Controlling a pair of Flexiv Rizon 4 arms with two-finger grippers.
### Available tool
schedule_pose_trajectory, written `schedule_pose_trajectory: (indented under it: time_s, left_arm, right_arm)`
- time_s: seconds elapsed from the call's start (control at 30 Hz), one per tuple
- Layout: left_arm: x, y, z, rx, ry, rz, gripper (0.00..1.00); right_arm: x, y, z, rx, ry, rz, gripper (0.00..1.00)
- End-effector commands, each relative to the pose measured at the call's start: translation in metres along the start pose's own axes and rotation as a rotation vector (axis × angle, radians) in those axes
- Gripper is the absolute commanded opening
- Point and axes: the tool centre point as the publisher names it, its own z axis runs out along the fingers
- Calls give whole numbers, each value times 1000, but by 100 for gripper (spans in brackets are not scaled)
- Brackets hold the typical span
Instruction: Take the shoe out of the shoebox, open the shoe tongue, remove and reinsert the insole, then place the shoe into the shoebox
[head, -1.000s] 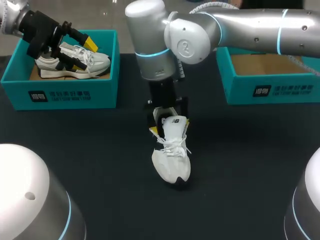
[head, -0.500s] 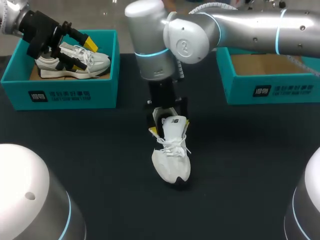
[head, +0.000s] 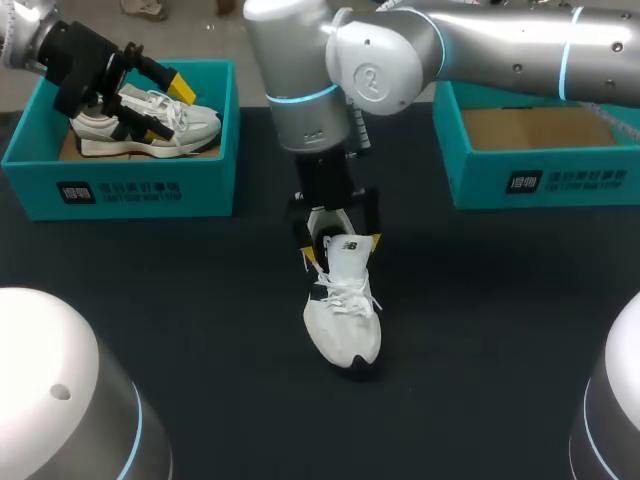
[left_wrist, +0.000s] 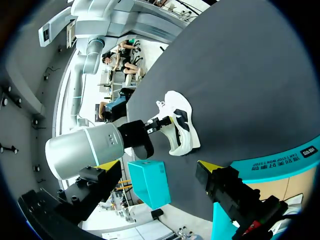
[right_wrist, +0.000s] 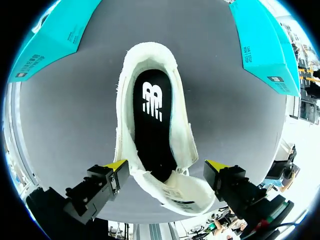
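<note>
A white shoe (head: 342, 315) stands on the black table, toe toward the front edge. In the right wrist view its black insole (right_wrist: 152, 125) lies inside and the tongue (right_wrist: 180, 192) is folded forward. My right gripper (head: 338, 232) hangs open just above the heel opening, and its fingers (right_wrist: 116, 165) stand on either side of the shoe without touching it. My left gripper (head: 160, 105) is open over a second white shoe (head: 190, 125) in the left teal shoebox (head: 120, 190). Nothing sits between the fingers of the left gripper (left_wrist: 159, 167).
A second teal shoebox (head: 540, 185) stands at the back right with only its cardboard floor showing. The right arm's big elbow (head: 300, 80) hangs over the table's middle. Bare black tabletop (head: 500, 330) lies on both sides of the shoe.
My right gripper has risen a little above the shoe's heel. The shoe and the left arm have not moved.
</note>
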Motion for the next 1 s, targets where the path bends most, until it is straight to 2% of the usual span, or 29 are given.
schedule_pose_trajectory:
  time_s: [0.03, 0.27, 0.6, 0.63, 0.67, 0.73, 0.77, 1.0]
  left_arm:
    - [0, -1, 0, 0, 3, 1, 100]
    - [0, -1, 0, 0, 3, 1, 100]
    - [0, -1, 0, 0, 3, 1, 100]
    - [0, -1, 0, 0, 3, 1, 100]
    - [0, -1, 0, 0, 3, 1, 100]
    - [0, -1, 0, 0, 3, 1, 100]
    - [0, -1, 0, 0, 3, 1, 100]
    - [0, -1, 0, 0, 3, 1, 100]
  right_arm:
    - [-12, -10, -11, -34, 5, 21, 100]
    - [-20, -20, -28, -72, -15, 46, 100]
    - [-29, -54, -33, -56, -8, 52, 100]
    - [-29, -56, -32, -55, -8, 52, 78]
    - [-29, -57, -30, -53, -6, 54, 49]
    - [-29, -60, -27, -51, 5, 59, 25]
    - [-29, -61, -25, -50, 15, 62, 0]
    - [-28, -70, -18, -25, 37, 67, 0]
